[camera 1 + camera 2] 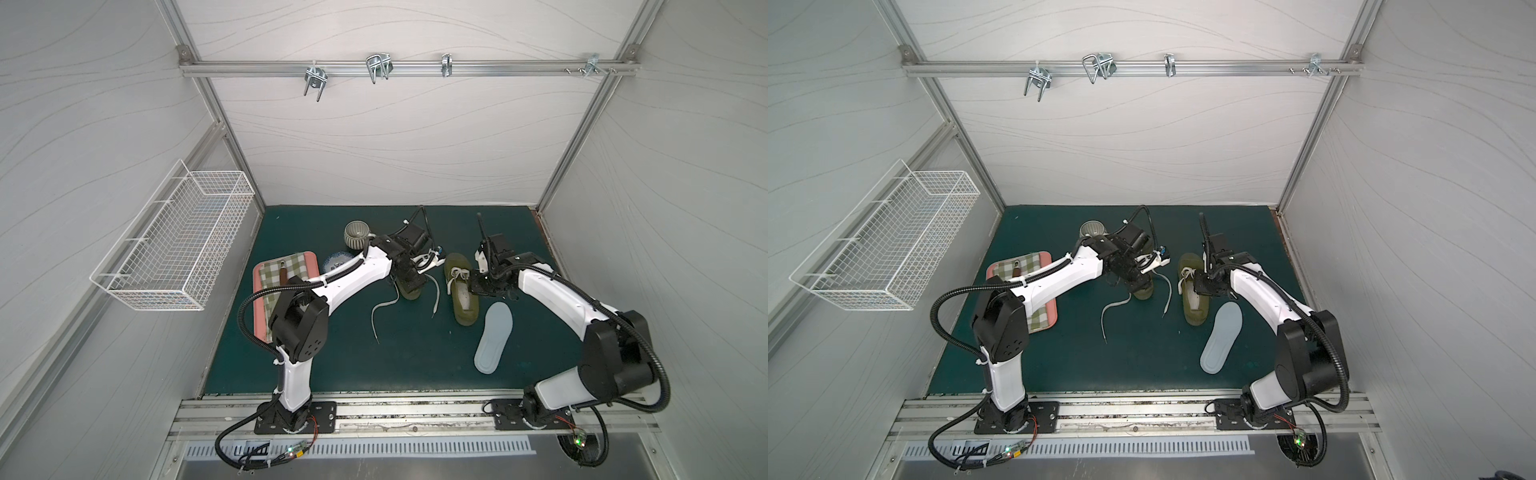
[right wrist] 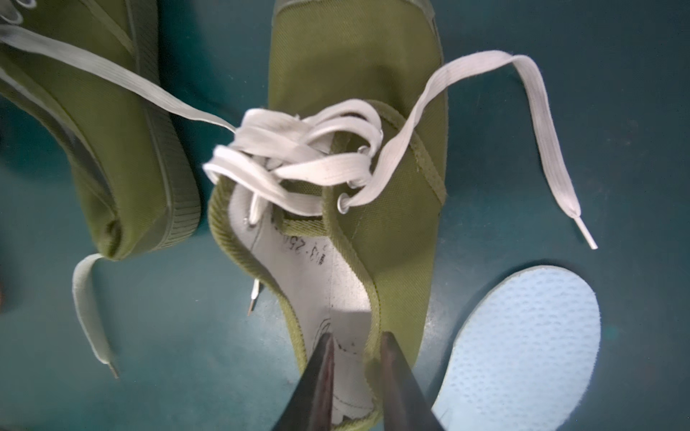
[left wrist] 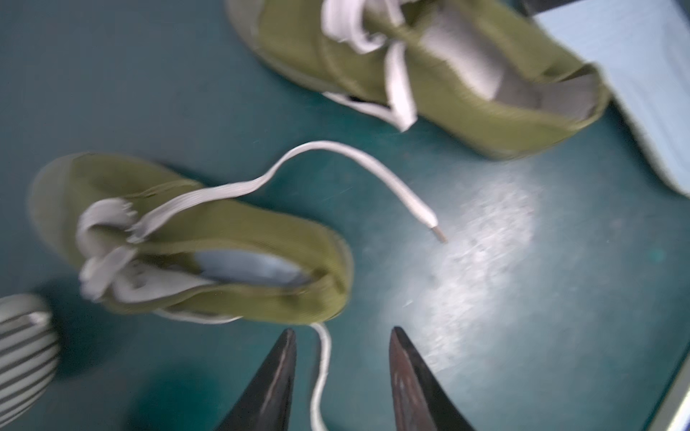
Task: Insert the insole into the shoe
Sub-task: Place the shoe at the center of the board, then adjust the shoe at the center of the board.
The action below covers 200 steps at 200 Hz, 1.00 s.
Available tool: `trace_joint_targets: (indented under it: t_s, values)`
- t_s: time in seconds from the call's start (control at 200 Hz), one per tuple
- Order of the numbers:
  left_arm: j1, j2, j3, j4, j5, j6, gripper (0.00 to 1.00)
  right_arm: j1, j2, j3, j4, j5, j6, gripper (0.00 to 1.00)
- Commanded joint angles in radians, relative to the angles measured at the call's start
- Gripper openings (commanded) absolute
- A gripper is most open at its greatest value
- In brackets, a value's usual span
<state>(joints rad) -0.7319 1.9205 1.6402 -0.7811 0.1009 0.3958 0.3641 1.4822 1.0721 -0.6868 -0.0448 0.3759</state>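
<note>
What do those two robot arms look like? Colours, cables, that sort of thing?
Both the left arm and right arm have white shells with chunky black joints. A ribbed black hose runs alongside each. The left end effector and right end effector each have two dark tapering fingers.

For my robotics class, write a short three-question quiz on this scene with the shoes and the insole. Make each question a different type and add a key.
1. True or false: the loose insole lies on the mat beside a shoe, not inside it.
2. Which gripper straddles that shoe's rim? A) left B) right C) neither
3. How many olive shoes are on the mat?

Key: 1 true. 2 B, the right gripper. 3 two.
</note>
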Motion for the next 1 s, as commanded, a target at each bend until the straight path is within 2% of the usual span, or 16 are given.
trace_joint_targets:
  t_s: [0.0,0.085,0.195,0.405,0.63,0.725,0.845,0.94,0.995]
  values:
    - [0.01,0.043,0.051,0.006,-0.054,-0.176,0.42,0.0,-0.019,-0.016,0.015,-0.035,0.057,0.28]
    - [0.006,0.022,0.014,0.054,-0.062,-0.214,0.42,0.018,-0.029,-0.029,0.038,-0.026,0.083,0.29]
    - [0.005,-0.011,-0.033,0.118,-0.063,-0.247,0.43,0.051,0.011,-0.005,0.017,0.058,0.054,0.31]
    - [-0.018,0.001,-0.022,0.126,-0.015,-0.333,0.43,0.061,0.099,0.022,0.033,0.133,-0.004,0.36]
    - [-0.04,0.032,-0.016,0.161,0.003,-0.415,0.43,0.061,0.15,0.057,0.045,0.224,-0.037,0.38]
    - [-0.044,0.038,-0.022,0.203,0.008,-0.45,0.43,0.047,0.169,0.064,0.056,0.224,-0.049,0.38]
    - [-0.051,0.049,-0.027,0.276,0.022,-0.516,0.43,0.012,0.176,0.067,0.068,0.187,-0.059,0.27]
    - [-0.059,0.069,-0.018,0.328,0.054,-0.559,0.43,-0.008,0.161,0.062,0.077,0.158,-0.073,0.09]
    - [-0.067,0.087,-0.005,0.342,0.074,-0.575,0.43,-0.013,0.153,0.057,0.084,0.136,-0.078,0.04]
